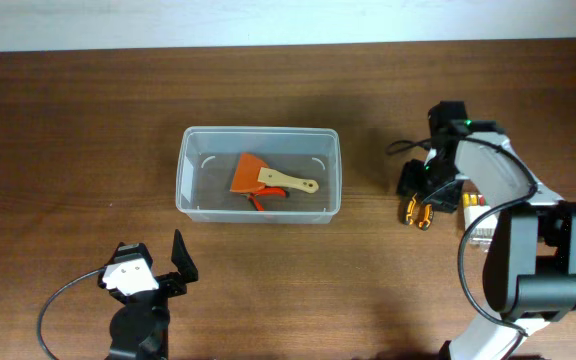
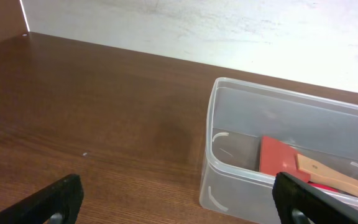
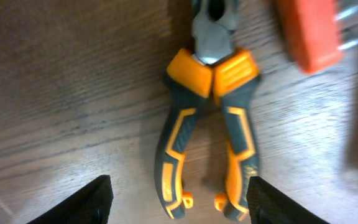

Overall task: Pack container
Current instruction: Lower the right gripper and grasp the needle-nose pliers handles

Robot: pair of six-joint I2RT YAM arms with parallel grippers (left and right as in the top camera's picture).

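The clear plastic container (image 1: 259, 188) stands mid-table and holds an orange scraper with a wooden handle (image 1: 268, 180); it also shows in the left wrist view (image 2: 241, 180). Orange and grey pliers (image 1: 415, 211) lie on the table to its right, and fill the right wrist view (image 3: 210, 124). My right gripper (image 3: 179, 202) is open, its fingers astride the pliers' handles and apart from them. My left gripper (image 2: 179, 202) is open and empty near the front edge, left of the container.
An orange block-like object (image 3: 308, 31) and a small clear case (image 1: 478, 215) lie just right of the pliers. The right arm's black cable loops over the table near the pliers.
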